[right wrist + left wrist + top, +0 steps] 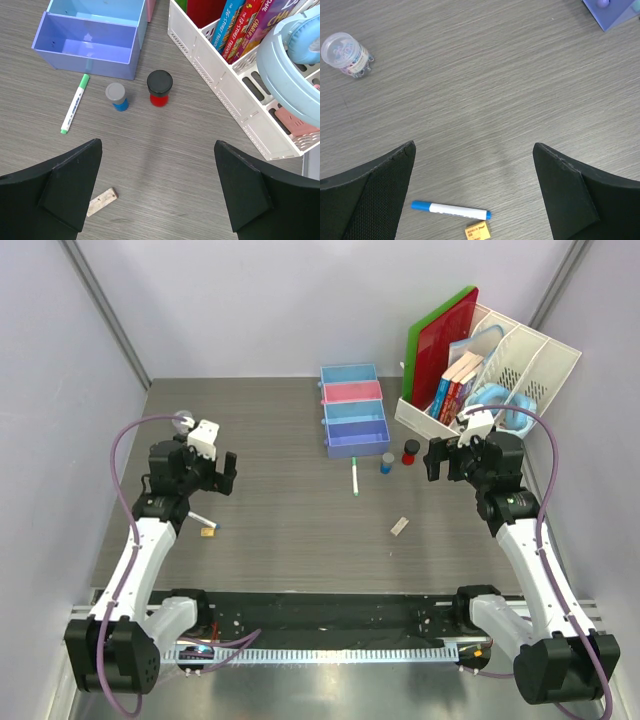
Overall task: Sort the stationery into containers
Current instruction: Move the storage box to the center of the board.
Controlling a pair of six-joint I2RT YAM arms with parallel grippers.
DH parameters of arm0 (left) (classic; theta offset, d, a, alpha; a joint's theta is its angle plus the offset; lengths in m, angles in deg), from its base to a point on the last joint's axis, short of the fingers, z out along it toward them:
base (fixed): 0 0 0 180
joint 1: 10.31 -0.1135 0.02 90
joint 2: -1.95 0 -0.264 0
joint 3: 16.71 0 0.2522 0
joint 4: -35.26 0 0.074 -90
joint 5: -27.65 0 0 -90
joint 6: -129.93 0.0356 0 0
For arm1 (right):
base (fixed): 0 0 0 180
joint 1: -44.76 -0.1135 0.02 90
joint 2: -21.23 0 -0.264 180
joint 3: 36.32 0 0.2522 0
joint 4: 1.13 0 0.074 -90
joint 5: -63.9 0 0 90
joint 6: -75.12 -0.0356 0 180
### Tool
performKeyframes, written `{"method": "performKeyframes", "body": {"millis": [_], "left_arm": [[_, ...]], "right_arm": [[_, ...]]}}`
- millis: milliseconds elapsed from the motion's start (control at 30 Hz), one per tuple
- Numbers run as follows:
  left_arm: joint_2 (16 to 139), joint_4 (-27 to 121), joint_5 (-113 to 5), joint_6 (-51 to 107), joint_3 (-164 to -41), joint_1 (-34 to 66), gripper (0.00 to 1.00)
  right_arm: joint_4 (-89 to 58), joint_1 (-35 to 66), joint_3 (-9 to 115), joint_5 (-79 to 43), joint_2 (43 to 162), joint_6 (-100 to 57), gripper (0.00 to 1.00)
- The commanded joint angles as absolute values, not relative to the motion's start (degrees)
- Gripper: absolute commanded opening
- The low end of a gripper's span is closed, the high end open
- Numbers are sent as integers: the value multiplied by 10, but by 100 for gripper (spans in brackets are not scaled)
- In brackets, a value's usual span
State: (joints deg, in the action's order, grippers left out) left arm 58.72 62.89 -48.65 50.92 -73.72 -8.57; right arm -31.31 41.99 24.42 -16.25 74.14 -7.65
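Observation:
Four trays stand in a row at the back: blue (pixel 348 374), pink (pixel 352 392), light blue (pixel 355 410), lavender (pixel 358 437). The green-tipped white pen (pixel 354 478), the blue cylinder (pixel 387 462) and the red-black cylinder (pixel 410 451) lie just in front of them. The whitish eraser (pixel 400 527) lies mid-table. My left gripper (pixel 208 474) is open and empty above the blue-tipped marker (pixel 451 210) and the yellow piece (pixel 478 231). The clear jar of coloured clips sits at the far left. My right gripper (pixel 441 458) is open and empty, near the cylinders (pixel 116 96) (pixel 159 87).
A white slotted file rack (pixel 530 365) stands at the back right with books (pixel 240 25), red and green boards (pixel 440 340) and light-blue headphones (pixel 290 75). It is close to my right arm. Grey walls close in the table on both sides.

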Motion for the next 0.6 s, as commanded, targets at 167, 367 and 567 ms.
{"method": "performKeyframes", "body": {"millis": [167, 367, 567], "left_arm": [[593, 626, -466, 519, -758, -88, 100], [671, 626, -424, 541, -812, -83, 100], [822, 598, -450, 545, -944, -60, 100]], "right_arm": [[-307, 421, 260, -154, 749, -59, 100], [-330, 422, 263, -154, 766, 11, 100], [-362, 422, 296, -183, 799, 10, 100]]}}
